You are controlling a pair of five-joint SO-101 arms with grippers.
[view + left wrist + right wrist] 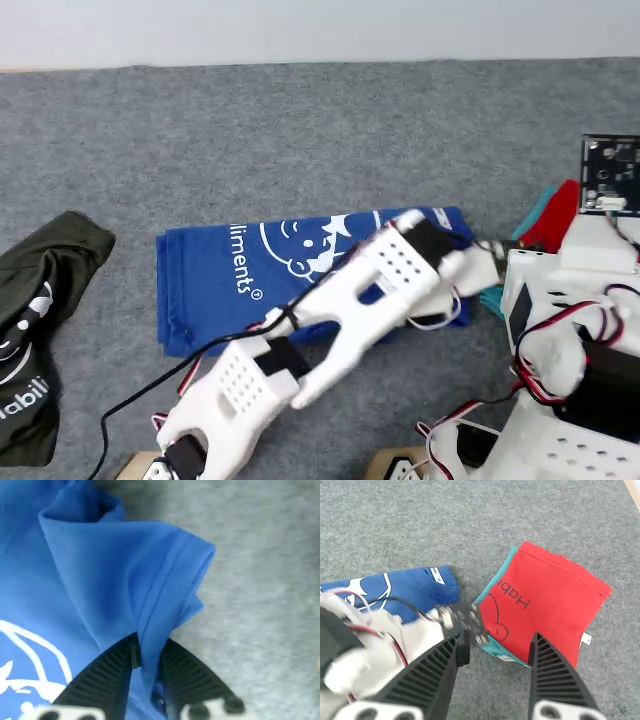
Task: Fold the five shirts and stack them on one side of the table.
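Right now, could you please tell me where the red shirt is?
In the high view the red shirt lies folded at the table's right side, on top of a teal shirt, just right of the blue shirt that the left gripper pinches.

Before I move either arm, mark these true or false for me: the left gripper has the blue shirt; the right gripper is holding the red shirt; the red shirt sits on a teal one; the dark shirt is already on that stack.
1. The left gripper is shut on the blue shirt. True.
2. The right gripper is holding the red shirt. False: it is open above the shirt, with nothing between its fingers.
3. The red shirt lies folded on a teal shirt. True.
4. The dark shirt is on that stack. False: it lies unfolded at the opposite side of the table, apart from the others.
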